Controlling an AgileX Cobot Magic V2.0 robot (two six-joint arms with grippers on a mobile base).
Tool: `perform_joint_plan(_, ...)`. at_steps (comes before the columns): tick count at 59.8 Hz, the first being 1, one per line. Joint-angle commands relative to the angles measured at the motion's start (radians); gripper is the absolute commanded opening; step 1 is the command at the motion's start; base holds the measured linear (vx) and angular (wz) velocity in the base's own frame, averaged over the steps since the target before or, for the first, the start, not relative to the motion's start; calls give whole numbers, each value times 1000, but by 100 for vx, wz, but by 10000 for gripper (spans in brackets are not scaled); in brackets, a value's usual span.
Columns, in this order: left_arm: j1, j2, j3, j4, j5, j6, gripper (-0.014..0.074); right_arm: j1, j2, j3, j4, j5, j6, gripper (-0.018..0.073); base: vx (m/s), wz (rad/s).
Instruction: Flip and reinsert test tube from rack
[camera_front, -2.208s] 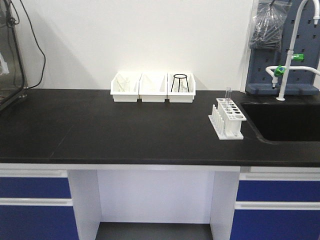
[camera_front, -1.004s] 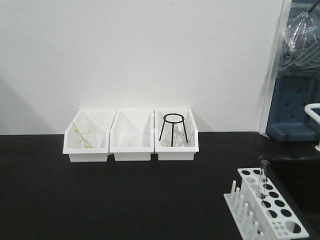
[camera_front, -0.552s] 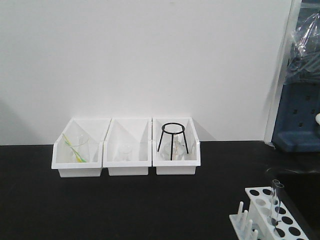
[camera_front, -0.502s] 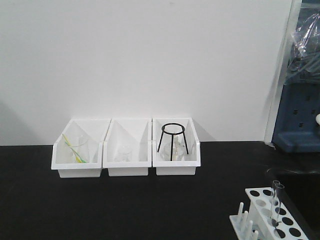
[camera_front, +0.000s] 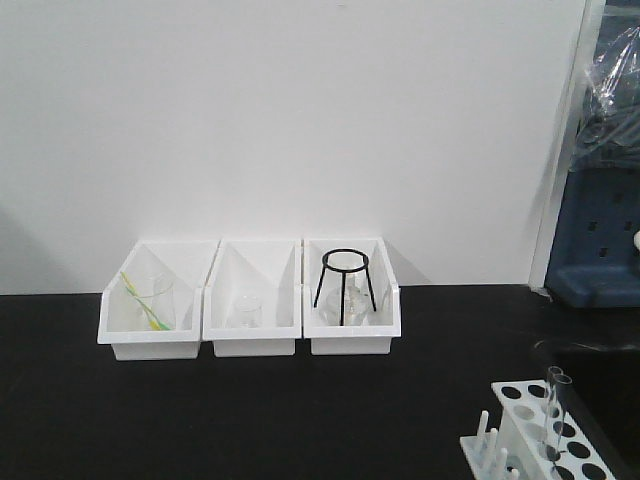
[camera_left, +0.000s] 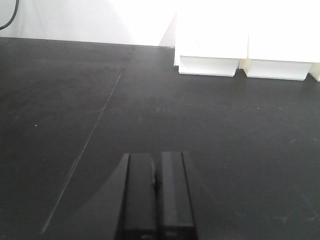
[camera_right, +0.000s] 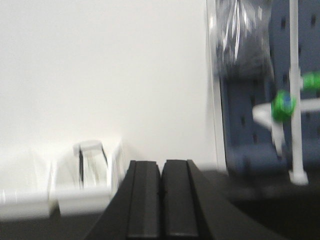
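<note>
A slim clear test tube (camera_front: 553, 410) stands upright in the white rack (camera_front: 540, 440) at the bottom right of the front view, its open rim above the top plate. Only the rack's far part shows; the frame edge cuts off the remainder. No gripper appears in the front view. In the left wrist view my left gripper (camera_left: 157, 157) is shut with nothing in it, low over the bare black counter (camera_left: 100, 100). The right wrist view is blurred; my right gripper (camera_right: 162, 165) is shut and empty, facing the wall. Neither wrist view shows the rack or tube.
Three white open-front bins (camera_front: 250, 300) stand against the wall; the right one holds a black tripod stand (camera_front: 343, 285), the left one a beaker (camera_front: 150, 300). A dark sink (camera_front: 600, 365) lies right of the rack. A blue pegboard (camera_right: 270, 100) with a green-valved tap (camera_right: 286, 102) stands at the right.
The front view has drawn closer to the bench over two seconds, so the rack and tube have slid down toward the bottom right corner. The tube still stands in the rack.
</note>
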Motion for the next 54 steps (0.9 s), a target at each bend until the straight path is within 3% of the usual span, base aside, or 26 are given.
perform_joint_plan(1,-4,-3,2,-4,-83,0,-6,-1,86,-156,3,-151,-65,-12,0,2)
perform_joint_plan(9,-4,-3,2,-4,-83,0,-6,-1,373,-335,4,-210,-172,-12,1,1)
perform_joint_plan(18,-4,-3,2,-4,-83,0,-6,-1,687,-451,-9,-307,-176,-12,0,0)
perform_joint_plan(33,-4,-3,2,-4,-83,0,-6,0,907,-478,-16,-464,-173,27,0,0)
perform_joint_plan(42,-4,-3,2,-4,-83,0,-6,0,920,-478,-15,-459,-173,153,0,0)
perform_joint_plan(54,-4,-3,2,-4,-83,0,-6,0,920,-478,-14,-461,-173,455,0,0)
